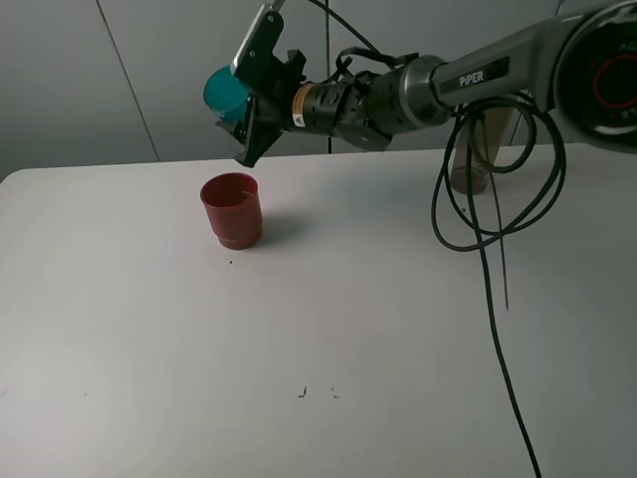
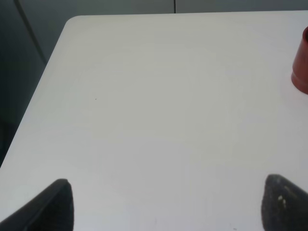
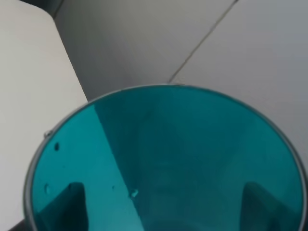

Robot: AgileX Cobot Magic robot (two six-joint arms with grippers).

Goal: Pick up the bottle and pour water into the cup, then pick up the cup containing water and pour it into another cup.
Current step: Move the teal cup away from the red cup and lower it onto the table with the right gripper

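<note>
The teal translucent cup [image 1: 223, 93] hangs tipped on its side in the air, with my right gripper [image 1: 240, 110] shut on it. It is just above and a little behind the squat red cup [image 1: 232, 210], which stands upright on the white table. In the right wrist view I look into the teal cup [image 3: 163, 159]: only a few droplets cling inside, and the dark fingers [image 3: 65, 204] show through its wall. No stream of water is visible. The brownish bottle [image 1: 470, 169] stands at the back right, partly behind cables. My left gripper [image 2: 168, 207] is open over bare table, the red cup [image 2: 301, 62] off to one side.
Black cables [image 1: 493, 249] hang from the right arm and trail over the table [image 1: 149, 349] on its right side down to the front edge. A grey panelled wall stands behind the table. Small dark specks mark the tabletop near the front.
</note>
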